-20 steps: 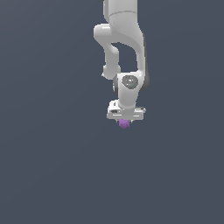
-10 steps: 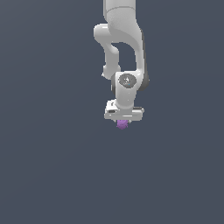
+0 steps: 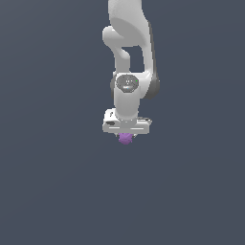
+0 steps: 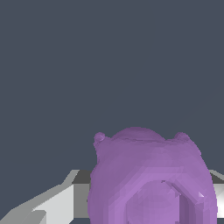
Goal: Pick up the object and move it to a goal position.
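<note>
The object is a tiny purple lumpy block [image 3: 125, 139]. It sits right under the white robot hand, between the fingers of my gripper [image 3: 126, 138]. In the wrist view the purple block [image 4: 151, 175] fills the lower middle, with a white finger [image 4: 57, 205] beside it and the other finger mostly hidden behind it. The gripper is shut on the block. The white arm [image 3: 129, 52] reaches down from the top of the exterior view.
A plain dark grey surface [image 3: 48, 182] fills the background in both views. No other objects or edges show.
The gripper with the purple block has shifted slightly toward the exterior view's left and a little down. The grip on the block is unchanged.
</note>
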`<state>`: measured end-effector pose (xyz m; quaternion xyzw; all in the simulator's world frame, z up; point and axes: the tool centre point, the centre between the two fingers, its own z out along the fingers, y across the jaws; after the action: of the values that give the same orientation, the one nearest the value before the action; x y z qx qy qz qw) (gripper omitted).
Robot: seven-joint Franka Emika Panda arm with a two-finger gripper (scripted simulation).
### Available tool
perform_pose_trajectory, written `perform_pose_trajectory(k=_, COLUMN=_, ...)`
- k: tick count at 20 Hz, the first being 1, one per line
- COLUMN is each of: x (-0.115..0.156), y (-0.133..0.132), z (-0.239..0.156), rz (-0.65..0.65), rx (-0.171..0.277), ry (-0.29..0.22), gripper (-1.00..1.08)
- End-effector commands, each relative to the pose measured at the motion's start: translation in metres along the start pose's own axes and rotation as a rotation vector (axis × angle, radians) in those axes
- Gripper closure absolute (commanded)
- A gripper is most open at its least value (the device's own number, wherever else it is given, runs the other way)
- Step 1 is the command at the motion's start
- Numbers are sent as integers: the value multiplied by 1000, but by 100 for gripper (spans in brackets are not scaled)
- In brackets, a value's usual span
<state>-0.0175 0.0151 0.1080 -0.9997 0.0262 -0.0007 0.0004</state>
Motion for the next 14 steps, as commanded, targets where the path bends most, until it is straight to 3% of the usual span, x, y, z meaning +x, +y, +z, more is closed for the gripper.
perform_pose_trajectory(k=1, x=15, y=13, z=-16, rz=0, rx=0, ry=0, gripper=108)
perform_pose_trajectory(k=14, x=72, y=58, z=-70, rz=0, rx=0, ry=-1, gripper=108)
